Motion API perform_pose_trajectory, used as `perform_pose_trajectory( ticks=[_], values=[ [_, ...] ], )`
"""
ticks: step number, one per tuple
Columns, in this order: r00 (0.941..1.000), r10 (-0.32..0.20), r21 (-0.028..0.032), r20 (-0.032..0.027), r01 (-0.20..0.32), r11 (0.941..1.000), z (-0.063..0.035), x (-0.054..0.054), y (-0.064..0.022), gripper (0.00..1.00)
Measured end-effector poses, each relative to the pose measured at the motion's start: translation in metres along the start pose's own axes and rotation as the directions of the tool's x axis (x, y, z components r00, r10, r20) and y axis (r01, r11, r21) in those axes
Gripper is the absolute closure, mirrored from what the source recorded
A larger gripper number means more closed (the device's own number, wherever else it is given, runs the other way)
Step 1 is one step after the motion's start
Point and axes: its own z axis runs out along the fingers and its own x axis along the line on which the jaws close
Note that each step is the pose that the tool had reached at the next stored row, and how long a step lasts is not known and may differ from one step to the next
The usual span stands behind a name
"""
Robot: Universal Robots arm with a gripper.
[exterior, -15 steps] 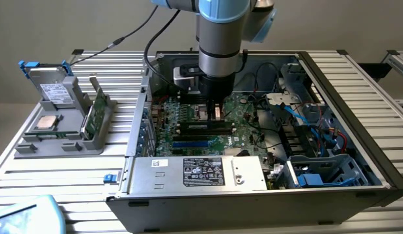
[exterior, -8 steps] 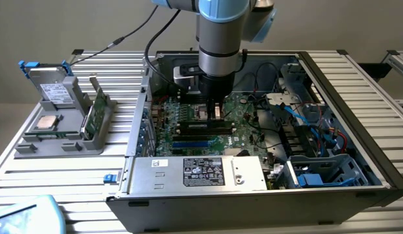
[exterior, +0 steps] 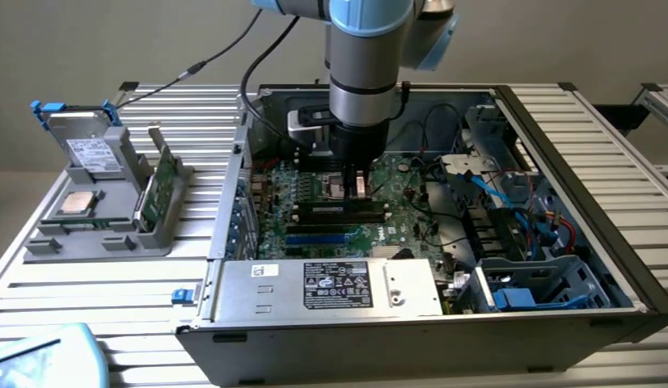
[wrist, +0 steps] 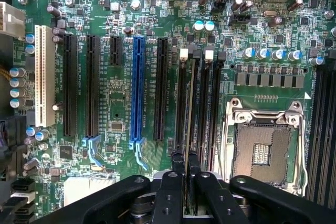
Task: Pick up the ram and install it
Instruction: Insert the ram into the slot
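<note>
Where the slatted aluminium table (exterior: 86, 291) reaches its near edge, an open dark-grey metal computer case (exterior: 420, 347) sits. A silver box-shaped power supply (exterior: 323, 284) with a black label lies at the front of the case. Behind it lies the green motherboard (wrist: 121, 103), carrying long black plastic slots (wrist: 70, 85), one blue slot (wrist: 138, 87) and a square silver processor socket (wrist: 265, 148).

Over the board the grey-and-blue robot arm (exterior: 361, 73) hangs straight down. Its black pincer (wrist: 185, 157) is pressed nearly together, pinching the ram (wrist: 190, 108), a long, thin dark-green circuit-board stick seen edge-on. The ram stands upright along one of the black memory slots just beside the socket; whether it is seated there I cannot tell.

Toward the table's edge on the exterior view's left, a grey plastic holder (exterior: 97, 238) carries another upright green board (exterior: 156, 190) and a square silver chip (exterior: 75, 204). Farther back it carries a grey drive with blue tabs (exterior: 86, 149).
</note>
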Motion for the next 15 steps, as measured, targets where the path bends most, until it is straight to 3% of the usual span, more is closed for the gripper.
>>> perform_pose_trajectory(
  ticks=[7,15],
  values=[
    [0.9999,-0.006,-0.0042,-0.0086,0.006,1.0,0.0,0.0,-0.0003,0.86],
    [0.9998,-0.013,-0.009,-0.0131,0.013,0.9999,0.0001,0.0,-0.0011,0.86]
  ],
)
